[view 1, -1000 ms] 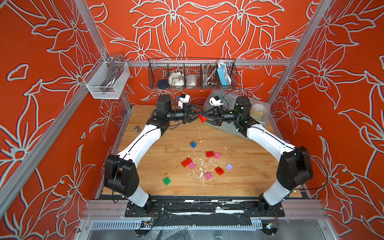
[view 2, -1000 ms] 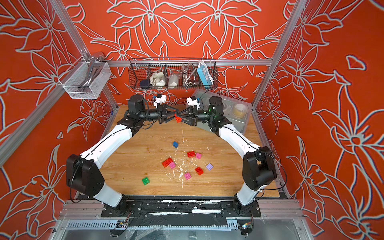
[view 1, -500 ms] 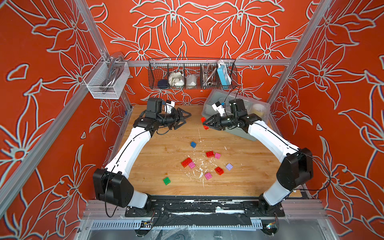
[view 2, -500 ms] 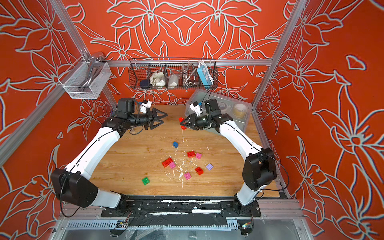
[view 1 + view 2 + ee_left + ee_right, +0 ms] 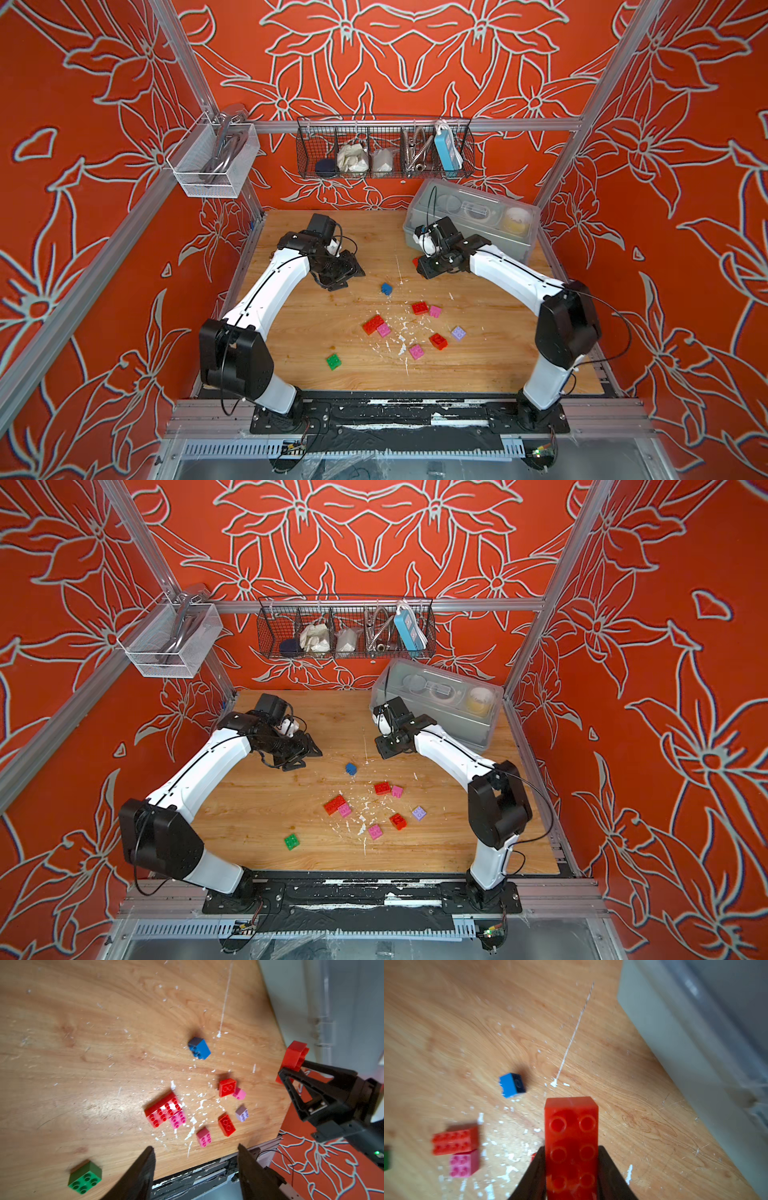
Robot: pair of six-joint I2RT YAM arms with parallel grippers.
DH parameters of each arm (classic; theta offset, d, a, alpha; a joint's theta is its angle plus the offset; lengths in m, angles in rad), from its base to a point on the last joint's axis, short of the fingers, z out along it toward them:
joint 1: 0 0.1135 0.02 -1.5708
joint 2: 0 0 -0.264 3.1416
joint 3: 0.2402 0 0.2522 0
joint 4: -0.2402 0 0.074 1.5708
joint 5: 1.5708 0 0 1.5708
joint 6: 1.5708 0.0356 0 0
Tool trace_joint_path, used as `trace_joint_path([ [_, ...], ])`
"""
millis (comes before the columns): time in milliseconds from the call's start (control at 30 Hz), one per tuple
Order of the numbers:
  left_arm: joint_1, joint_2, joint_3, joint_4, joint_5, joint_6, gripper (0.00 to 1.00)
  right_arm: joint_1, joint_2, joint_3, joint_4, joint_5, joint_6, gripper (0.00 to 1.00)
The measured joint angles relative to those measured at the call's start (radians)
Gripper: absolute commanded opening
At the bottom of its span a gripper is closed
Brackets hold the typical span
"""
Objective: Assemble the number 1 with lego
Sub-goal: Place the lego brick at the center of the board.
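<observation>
Held piece: long red brick (image 5: 571,1118), pinched across its narrow width by the right tool (image 5: 571,1150). Studs face the wrist camera and the free end juts past the fingertips. It looks lifted clear of the desk (image 5: 299,332), about 1 o'clock from desk centre.
Why that grip: only the side walls are taken, so studs and underside stay bare, likely for pressing onto another piece.
Loose lego: blue brick (image 5: 387,289) sits alone at 12 o'clock of the scatter and seems tipped on its side. Red bar (image 5: 373,324) touches a pink square (image 5: 384,330) at 9 o'clock. Red square (image 5: 419,308) lies beside a pink chip (image 5: 435,311) at 1 o'clock. Lilac brick (image 5: 458,333) is at 3 o'clock, green brick (image 5: 333,361) well apart at 7.
Progress: no numeral built yet. Cannot tell whether red bar and pink square are joined or merely abutted.
Other side: the left tool (image 5: 195,1147) has its fingers spread with nothing between them. It hangs at 10 o'clock, pointed toward the scatter, probably ready to pick or brace.
Pose, right: right arm has its elbow out at 3 o'clock and its forearm reaching in. The wrist is near the clear bin (image 5: 515,245) in the 1 o'clock corner.
Pose, left: left arm bends in mirror, elbow at 9 o'clock, wrist folded downward.
Risk: a push on the brick's free end could lever it in the grip.
</observation>
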Motion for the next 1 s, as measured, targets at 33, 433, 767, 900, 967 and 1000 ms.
trace_joint_path([
  [33, 0.0, 0.006, -0.003, -0.008, -0.006, 0.007, 0.63, 0.009, 0.028, 0.001, 0.003, 0.015, -0.015, 0.26],
  [433, 0.0, 0.032, -0.031, -0.048, -0.037, 0.075, 0.63, 0.06, 0.233, 0.065, 0.092, 0.104, -0.103, 0.33],
  [767, 0.0, 0.016, -0.09, -0.065, -0.055, 0.099, 0.65, 0.057, 0.288, 0.106, 0.111, 0.112, -0.109, 0.65],
  [900, 0.0, 0.014, -0.092, -0.065, -0.06, 0.112, 0.68, 0.057, 0.277, 0.114, 0.085, 0.109, -0.102, 0.66],
  [967, 0.0, 0.011, -0.093, -0.064, -0.062, 0.123, 0.69, 0.057, 0.25, 0.111, 0.058, 0.091, -0.1, 0.63],
  [1000, 0.0, 0.008, -0.097, -0.062, -0.063, 0.13, 0.69, 0.057, 0.225, 0.102, 0.052, 0.07, -0.101, 0.61],
])
